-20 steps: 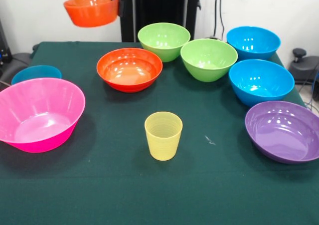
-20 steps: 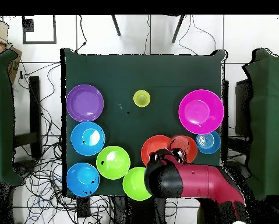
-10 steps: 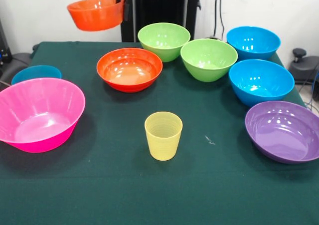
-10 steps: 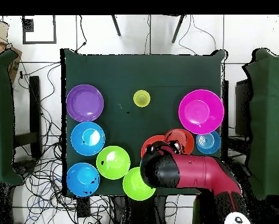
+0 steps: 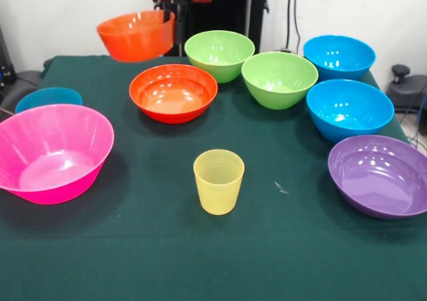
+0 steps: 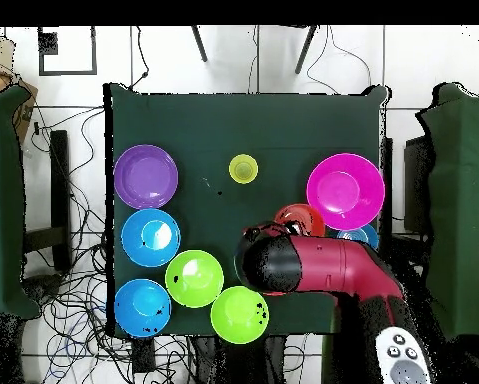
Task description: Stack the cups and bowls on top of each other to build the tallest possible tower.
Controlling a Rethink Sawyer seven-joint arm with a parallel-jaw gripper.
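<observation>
My gripper (image 5: 173, 18) is shut on the rim of the small orange bowl (image 5: 136, 35) and holds it in the air, above and to the left of the larger orange bowl (image 5: 173, 92). In the overhead view the held bowl (image 6: 301, 218) shows beside the pink bowl (image 6: 345, 190), and my arm (image 6: 318, 266) hides the larger orange bowl. The pale-yellow cup (image 5: 218, 181) stands upright alone at the table's middle. The pink bowl (image 5: 50, 152) sits at the left. No bowl is stacked on another.
Two lime green bowls (image 5: 219, 54) (image 5: 279, 79) sit at the back. Two blue bowls (image 5: 339, 56) (image 5: 349, 109) and the purple bowl (image 5: 380, 175) line the right side. A third blue bowl (image 5: 49, 99) sits behind the pink one.
My arm has come forward over the table, carrying the small orange bowl right and slightly lower in the front view, toward the larger orange bowl. Nothing else moved.
</observation>
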